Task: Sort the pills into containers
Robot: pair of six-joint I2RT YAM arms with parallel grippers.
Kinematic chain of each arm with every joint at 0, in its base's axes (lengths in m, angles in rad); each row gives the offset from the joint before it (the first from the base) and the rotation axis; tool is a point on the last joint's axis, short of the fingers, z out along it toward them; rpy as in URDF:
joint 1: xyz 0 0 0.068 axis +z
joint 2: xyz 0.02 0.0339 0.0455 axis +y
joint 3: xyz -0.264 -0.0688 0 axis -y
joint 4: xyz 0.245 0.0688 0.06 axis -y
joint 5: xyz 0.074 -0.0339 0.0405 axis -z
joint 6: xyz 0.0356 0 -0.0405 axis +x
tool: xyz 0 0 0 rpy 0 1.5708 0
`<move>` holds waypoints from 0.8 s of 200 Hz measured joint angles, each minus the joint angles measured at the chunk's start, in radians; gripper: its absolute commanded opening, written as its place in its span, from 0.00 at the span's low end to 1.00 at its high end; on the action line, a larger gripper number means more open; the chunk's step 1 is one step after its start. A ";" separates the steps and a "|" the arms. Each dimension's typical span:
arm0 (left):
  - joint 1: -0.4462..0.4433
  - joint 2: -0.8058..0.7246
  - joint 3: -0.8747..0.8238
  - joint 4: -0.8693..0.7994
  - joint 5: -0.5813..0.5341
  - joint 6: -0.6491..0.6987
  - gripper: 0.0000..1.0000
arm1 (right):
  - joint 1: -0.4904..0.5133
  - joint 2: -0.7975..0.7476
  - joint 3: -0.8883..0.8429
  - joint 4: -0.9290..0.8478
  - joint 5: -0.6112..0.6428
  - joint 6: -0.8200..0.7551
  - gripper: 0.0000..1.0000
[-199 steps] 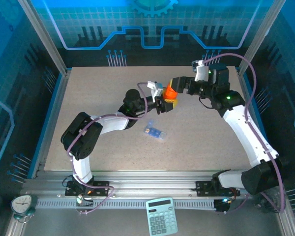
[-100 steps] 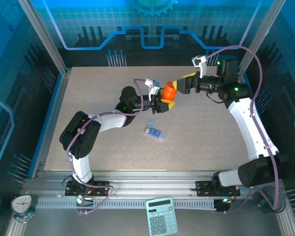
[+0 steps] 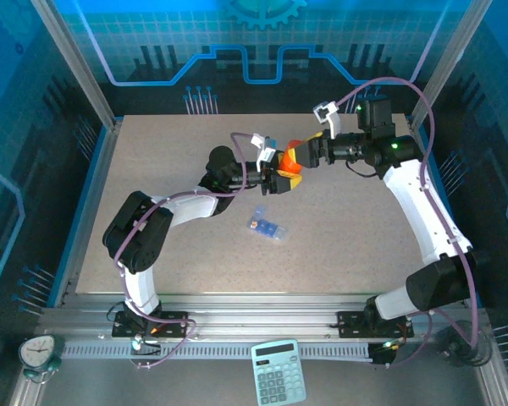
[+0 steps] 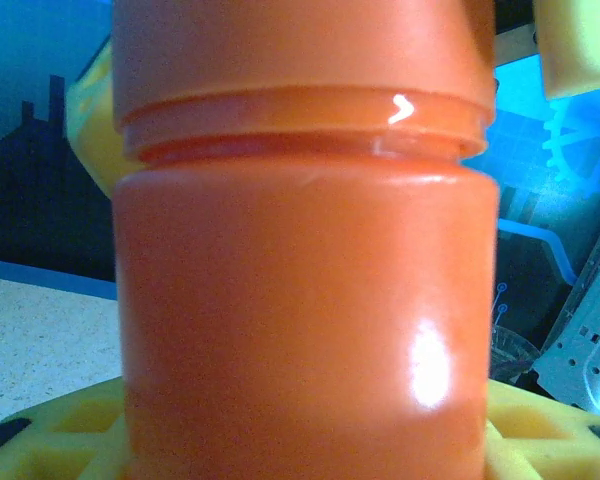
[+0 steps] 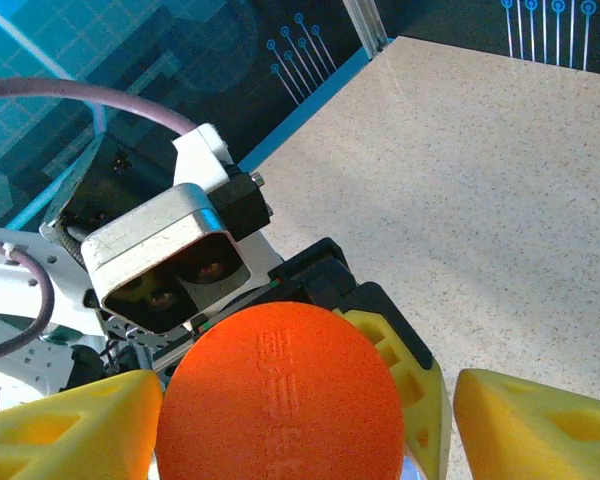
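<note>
bottle [image 4: 300, 300] was smooth glossy orange plastic, highlight at 4 o'clock. cap [image 5: 280, 400] looked matt, embossed lettering. fingers [image 5: 540, 420] of the right end effector [image 5: 305, 430]: matt yellow, lattice-cored plastic. worktop [image 3: 356, 228] was matt, speckled. pill box [image 3: 266, 227] was translucent bluish plastic.

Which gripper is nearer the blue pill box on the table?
Left. The left gripper, holding the orange bottle, sits just beyond the pill box; the right gripper, at the bottle's cap, is farther back and to the right.
</note>
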 measured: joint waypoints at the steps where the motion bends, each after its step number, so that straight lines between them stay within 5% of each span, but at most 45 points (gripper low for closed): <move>1: 0.000 0.000 0.000 0.000 0.000 0.000 0.10 | 0.000 0.000 0.000 0.000 0.000 -0.002 0.72; 95: 0.001 0.002 0.001 -0.015 0.001 -0.025 0.10 | 0.008 -0.002 0.000 0.002 0.019 0.007 0.48; 160: 0.002 0.013 0.004 -0.050 0.008 -0.025 0.10 | 0.081 -0.063 -0.057 0.032 0.271 0.135 0.48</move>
